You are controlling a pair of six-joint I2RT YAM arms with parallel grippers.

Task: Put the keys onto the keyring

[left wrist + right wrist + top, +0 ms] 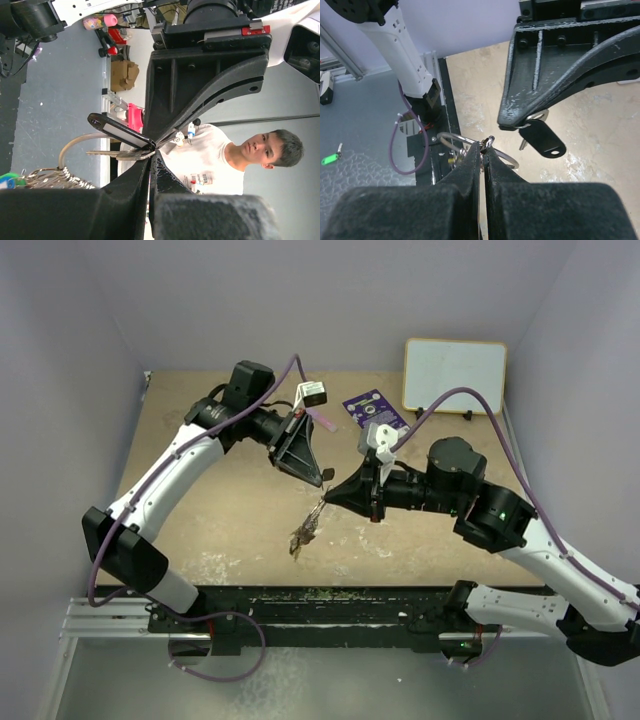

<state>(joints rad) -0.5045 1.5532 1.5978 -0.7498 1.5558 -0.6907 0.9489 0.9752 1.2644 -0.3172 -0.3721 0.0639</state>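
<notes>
My right gripper (332,494) (484,145) is shut on the thin silvery keyring (451,137) and holds it above the table. A bunch of keys (303,532) hangs from the ring. My left gripper (326,478) (151,158) is shut on a metal key with a black plastic tag (119,132) (543,139). The two grippers' tips almost meet. The key's blade (102,153) lies beside the ring's wire (75,144). Whether the key touches the ring cannot be told. The bunch also shows in the left wrist view (52,177), partly hidden by my finger.
A purple card (372,407) lies at the back of the tan table (220,510), with a small whiteboard (455,375) leaning against the back right wall. A green-tagged key (330,159) lies on the grey floor off the table's near edge.
</notes>
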